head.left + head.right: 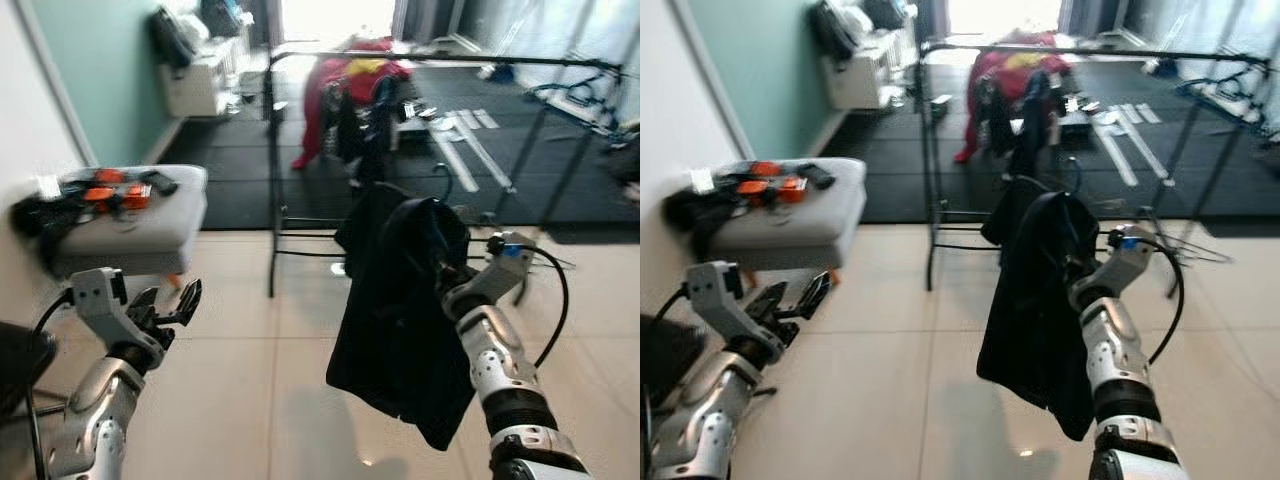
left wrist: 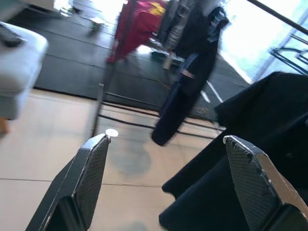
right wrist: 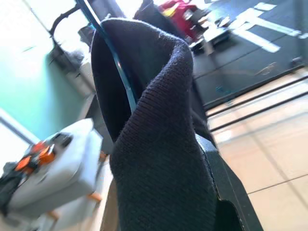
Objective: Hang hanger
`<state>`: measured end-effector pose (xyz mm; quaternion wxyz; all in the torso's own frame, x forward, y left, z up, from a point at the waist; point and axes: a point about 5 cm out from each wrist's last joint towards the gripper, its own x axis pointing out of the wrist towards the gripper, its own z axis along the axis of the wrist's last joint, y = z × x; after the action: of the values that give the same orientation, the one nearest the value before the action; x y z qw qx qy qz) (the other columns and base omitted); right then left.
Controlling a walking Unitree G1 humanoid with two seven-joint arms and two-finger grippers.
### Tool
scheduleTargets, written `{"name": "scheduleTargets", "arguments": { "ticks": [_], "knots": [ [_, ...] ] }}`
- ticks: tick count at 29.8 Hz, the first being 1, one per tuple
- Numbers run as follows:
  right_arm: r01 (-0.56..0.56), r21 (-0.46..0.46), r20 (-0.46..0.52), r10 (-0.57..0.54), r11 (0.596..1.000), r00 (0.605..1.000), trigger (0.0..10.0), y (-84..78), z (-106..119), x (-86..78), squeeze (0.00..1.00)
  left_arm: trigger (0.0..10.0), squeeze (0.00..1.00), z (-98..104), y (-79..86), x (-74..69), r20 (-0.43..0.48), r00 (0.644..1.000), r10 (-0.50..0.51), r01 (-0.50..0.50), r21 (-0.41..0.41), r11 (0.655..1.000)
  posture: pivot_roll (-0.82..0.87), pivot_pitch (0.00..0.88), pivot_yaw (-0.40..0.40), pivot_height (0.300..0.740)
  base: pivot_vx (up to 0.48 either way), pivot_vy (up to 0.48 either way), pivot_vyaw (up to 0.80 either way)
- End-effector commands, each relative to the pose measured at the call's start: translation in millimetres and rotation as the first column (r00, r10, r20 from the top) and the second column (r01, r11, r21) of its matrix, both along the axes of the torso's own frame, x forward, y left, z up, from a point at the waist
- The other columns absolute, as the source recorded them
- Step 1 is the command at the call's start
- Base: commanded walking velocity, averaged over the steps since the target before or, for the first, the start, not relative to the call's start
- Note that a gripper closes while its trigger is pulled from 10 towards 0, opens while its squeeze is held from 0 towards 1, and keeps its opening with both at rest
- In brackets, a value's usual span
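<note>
Carrying the hanger toward the rail
Right gripper [image 1: 450,285] pinches hanger [image 3: 113,57] with dark garment [image 1: 400,310]; left gripper [image 1: 175,300] spread; next, hook over rail [image 1: 450,60]

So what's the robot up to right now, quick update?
Right gripper shut on hanger with dark garment. Left gripper open, empty. Clothes rail ahead across tiled floor; hanger not yet hung.

Matt knitted garment [image 3: 163,159], glossy tiled floor [image 1: 260,400]
</note>
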<state>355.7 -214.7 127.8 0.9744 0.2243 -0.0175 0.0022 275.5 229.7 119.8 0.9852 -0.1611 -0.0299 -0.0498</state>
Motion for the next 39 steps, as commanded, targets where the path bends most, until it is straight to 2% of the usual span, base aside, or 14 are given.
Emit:
{"name": "scheduleTargets", "arguments": {
  "ticks": [1,5,16,28,39],
  "knots": [
    [0.01,-0.002,0.049,-0.009,1.0,0.999,10.0,0.1,8.0,1.0,0.0,10.0,0.0,-0.2,0.5,-1.9,0.007,1.0,-0.006,0.006,0.01,1.0,-0.09,0.038,0.015,0.74,0.345,0.0,-0.8],
    [0.02,0.007,0.054,-0.021,1.0,0.998,10.0,-0.8,8.2,0.3,0.0,10.0,0.0,1.5,-0.2,-3.3,0.019,1.0,-0.017,0.016,0.021,1.0,-0.09,0.039,0.017,0.74,0.48,0.0,-0.55],
    [0.031,0.007,0.058,-0.031,0.999,0.998,10.0,-1.1,8.7,0.2,0.0,10.0,0.0,2.3,-2.2,-3.3,0.021,0.999,-0.038,0.037,0.038,0.999,-0.09,0.043,0.02,0.74,0.48,0.0,0.0],
    [0.037,0.028,0.059,-0.038,0.999,0.998,10.0,-1.7,9.3,0.7,0.0,10.0,0.0,2.3,-3.4,-2.7,0.023,0.998,-0.051,0.05,0.042,0.998,-0.09,0.043,0.02,0.74,0.48,0.0,-0.8],
    [0.035,0.034,0.065,-0.037,0.999,0.997,10.0,-2.5,10.1,0.7,0.0,10.0,0.0,2.3,-2.5,-4.6,0.019,1.0,-0.015,0.014,0.067,0.998,-0.09,0.044,0.02,0.74,0.48,0.0,-0.8]
  ]
}}
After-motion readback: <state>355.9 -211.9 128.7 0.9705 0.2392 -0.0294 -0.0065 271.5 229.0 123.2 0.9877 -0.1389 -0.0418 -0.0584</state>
